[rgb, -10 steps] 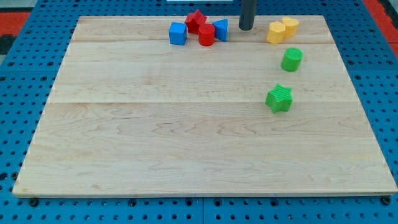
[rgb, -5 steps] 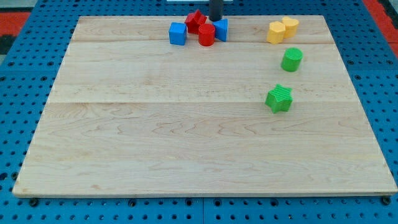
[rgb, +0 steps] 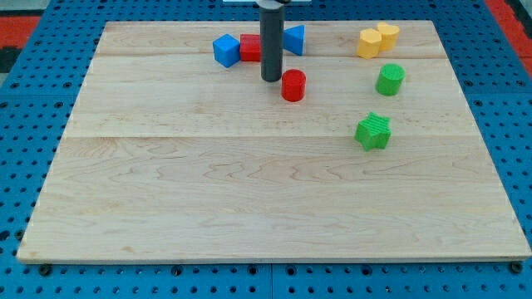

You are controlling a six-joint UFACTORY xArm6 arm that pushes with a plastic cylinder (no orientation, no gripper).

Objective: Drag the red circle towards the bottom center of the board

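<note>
The red circle is a short red cylinder lying on the wooden board, a little right of centre in the upper part. My tip rests on the board just to the left of it and slightly toward the view's top, close to or touching it. The rod rises straight up out of the view's top.
A blue cube, a red block partly hidden by the rod, and a blue block sit near the top edge. Two yellow blocks lie at top right. A green cylinder and green star lie at right.
My tip came in from the right along the top edge, then moved down the view. The red circle slid down and right out of the cluster. The blue cube and red block shifted left.
</note>
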